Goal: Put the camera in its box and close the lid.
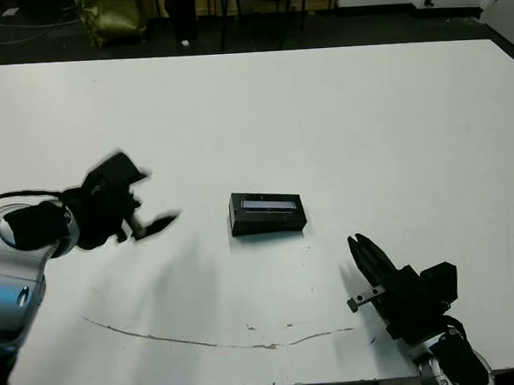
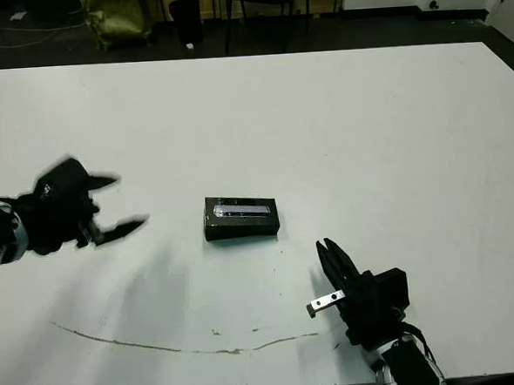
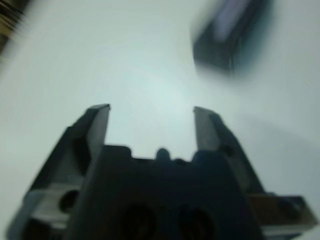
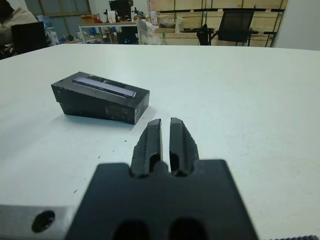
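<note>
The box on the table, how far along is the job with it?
It looks about done: the lid sits on the box, strip up, and no camera shows outside it. Nothing is in hand: the left end effector is open and empty, the right end effector shut and empty, both clear. The lid's raised left end still has to be pressed down.

Bright even light; left wrist view motion-blurred.

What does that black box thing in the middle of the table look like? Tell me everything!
The black rectangular lid with the long greyish-lilac strip on top sits tilted on its box, left end not fully down, making one small dark block. It looks like matte cardboard with slightly speckled sides. It lies near the middle of the white table, long side across. Nothing touches it but the table: both grippers are away from it.
</note>
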Robot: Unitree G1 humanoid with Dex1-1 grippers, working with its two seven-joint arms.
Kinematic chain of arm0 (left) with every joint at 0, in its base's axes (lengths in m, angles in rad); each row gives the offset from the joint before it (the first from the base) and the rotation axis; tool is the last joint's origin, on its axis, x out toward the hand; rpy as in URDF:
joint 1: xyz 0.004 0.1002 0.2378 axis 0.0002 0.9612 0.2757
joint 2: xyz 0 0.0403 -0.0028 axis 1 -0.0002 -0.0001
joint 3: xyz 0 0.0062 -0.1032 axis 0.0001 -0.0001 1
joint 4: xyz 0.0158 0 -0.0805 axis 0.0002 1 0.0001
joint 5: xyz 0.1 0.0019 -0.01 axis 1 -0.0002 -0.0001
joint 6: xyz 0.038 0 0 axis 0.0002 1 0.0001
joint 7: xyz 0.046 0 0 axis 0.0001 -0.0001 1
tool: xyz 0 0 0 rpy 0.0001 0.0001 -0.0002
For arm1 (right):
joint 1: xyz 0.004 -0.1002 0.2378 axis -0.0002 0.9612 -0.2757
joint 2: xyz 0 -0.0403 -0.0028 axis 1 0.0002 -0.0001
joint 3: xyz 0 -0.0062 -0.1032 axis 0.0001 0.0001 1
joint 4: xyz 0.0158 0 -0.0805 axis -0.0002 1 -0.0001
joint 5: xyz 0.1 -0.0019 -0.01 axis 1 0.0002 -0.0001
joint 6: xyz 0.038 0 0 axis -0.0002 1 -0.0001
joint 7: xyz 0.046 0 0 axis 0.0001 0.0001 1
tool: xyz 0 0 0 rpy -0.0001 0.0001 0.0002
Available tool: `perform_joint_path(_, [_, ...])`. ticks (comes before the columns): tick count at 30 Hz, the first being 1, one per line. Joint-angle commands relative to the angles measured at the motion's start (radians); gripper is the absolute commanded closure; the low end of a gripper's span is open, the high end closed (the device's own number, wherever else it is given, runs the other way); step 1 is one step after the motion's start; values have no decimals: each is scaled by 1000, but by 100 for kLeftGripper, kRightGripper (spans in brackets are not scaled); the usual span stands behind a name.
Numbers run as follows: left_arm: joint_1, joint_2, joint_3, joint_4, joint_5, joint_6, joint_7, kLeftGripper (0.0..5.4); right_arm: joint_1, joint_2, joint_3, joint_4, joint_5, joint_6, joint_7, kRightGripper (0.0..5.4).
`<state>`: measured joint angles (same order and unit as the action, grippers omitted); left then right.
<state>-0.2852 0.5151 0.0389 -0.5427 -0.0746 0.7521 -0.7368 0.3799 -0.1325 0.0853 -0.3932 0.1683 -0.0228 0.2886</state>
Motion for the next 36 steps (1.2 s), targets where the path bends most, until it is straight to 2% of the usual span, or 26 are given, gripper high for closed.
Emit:
perform_joint_path(1, [-20,-80,-9,-60,-49,42,87,305,10,-11,-9,1,7,19,-1,540])
perform_joint_path(5, [-37,-183,-63,-120,-84,119,213,404,6,-13,-14,10,0,2,0,540])
perform_joint_path(11, [-51,-382,-171,-193,-91,270,440,539,2,-20,-21,33,0,-22,18,540])
perform_joint_path(13, [-27,-450,-218,-183,-82,267,507,539,8,-21,-18,17,-12,-2,6,540])
perform_joint_path(17, [54,-581,-305,-92,-47,167,645,539,11,-20,-17,12,-12,-2,3,540])
perform_joint_path(19, [80,-624,-340,-33,-27,131,700,539,15,-22,-16,-2,-15,21,-4,540])
perform_joint_path(22, [101,-674,-370,32,-5,123,763,539,19,-20,-16,-1,-17,3,-2,540])
perform_joint_path(26, [116,-690,-419,118,26,61,814,539,20,-20,-15,2,-15,7,3,540])
perform_joint_path(31, [140,-679,-472,256,72,-152,840,539,21,-15,-11,-3,-15,20,-5,540])
perform_joint_path(36, [151,-681,-478,376,115,-323,866,539,23,-16,-10,-2,-24,22,-14,540])
